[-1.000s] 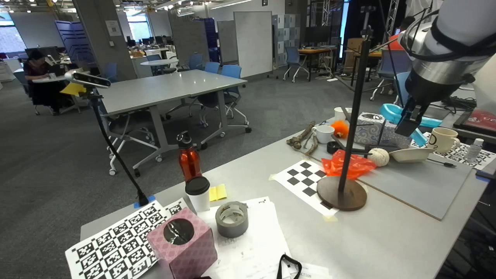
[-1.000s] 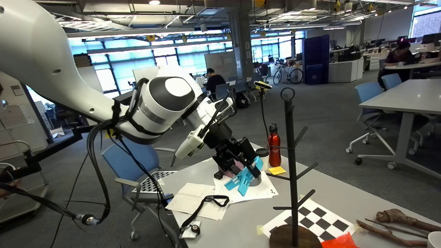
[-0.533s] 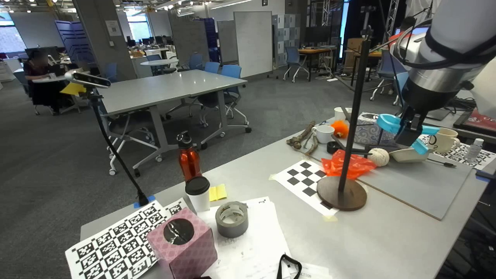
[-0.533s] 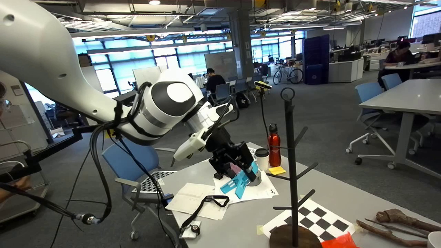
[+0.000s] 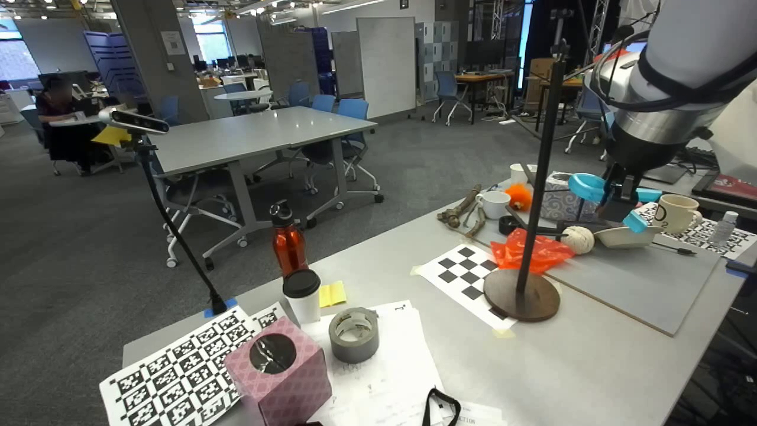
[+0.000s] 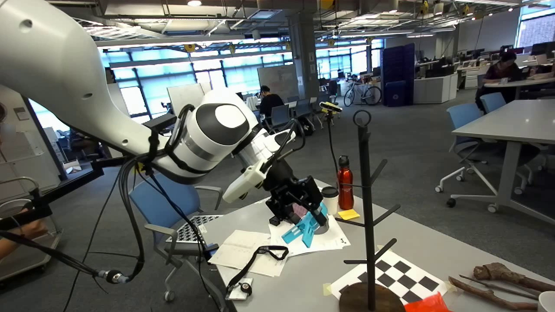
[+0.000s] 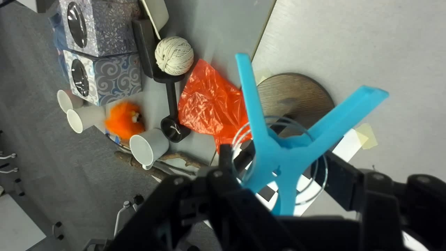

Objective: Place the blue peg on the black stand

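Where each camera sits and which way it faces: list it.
Exterior view: raised near the pink box, facing over the table; arm upper right.
Exterior view: raised near the black stand, facing the box; arm upper left.
Wrist view: wrist-mounted, facing down past the blue peg; gripper at bottom.
Both exterior views share: stand, box, peg, gripper.

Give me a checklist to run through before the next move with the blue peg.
1. The pincer is shut on the peg: ok.
2. The peg is off the table: ok, held aloft in both exterior views.
3. The stand is upright on its base: ok.
4. The peg has reached the stand: not ok, a gap shows in both exterior views.
5. The right prong is settled: cannot tell, several jut out and the task names none.
6. The red plastic is clear of the base: cannot tell, they lie close and contact is not plain.
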`<state>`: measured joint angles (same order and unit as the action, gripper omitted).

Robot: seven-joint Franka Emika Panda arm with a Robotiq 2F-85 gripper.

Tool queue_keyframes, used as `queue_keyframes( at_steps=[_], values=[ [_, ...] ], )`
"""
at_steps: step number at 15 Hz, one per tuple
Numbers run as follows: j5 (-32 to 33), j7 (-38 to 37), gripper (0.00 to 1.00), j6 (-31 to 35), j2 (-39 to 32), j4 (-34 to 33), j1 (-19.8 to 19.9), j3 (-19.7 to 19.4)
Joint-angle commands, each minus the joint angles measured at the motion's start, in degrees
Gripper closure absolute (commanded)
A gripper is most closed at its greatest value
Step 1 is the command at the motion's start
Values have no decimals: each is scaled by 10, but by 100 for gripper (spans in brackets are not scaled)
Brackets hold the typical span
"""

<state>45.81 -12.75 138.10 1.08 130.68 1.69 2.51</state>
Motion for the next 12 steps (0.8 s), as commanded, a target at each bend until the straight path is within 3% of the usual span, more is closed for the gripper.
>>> queue_keyframes(
  at_steps=[1, 8, 9, 12],
  values=[
    [11, 18, 65, -4, -17, -27, -9, -5],
    [-4, 43, 65, -3, -47, -47, -7, -11],
    [5, 23, 40, 0, -28, -25, -9, -11],
    [5, 24, 40, 0, -38, -31, -10, -13]
  ],
)
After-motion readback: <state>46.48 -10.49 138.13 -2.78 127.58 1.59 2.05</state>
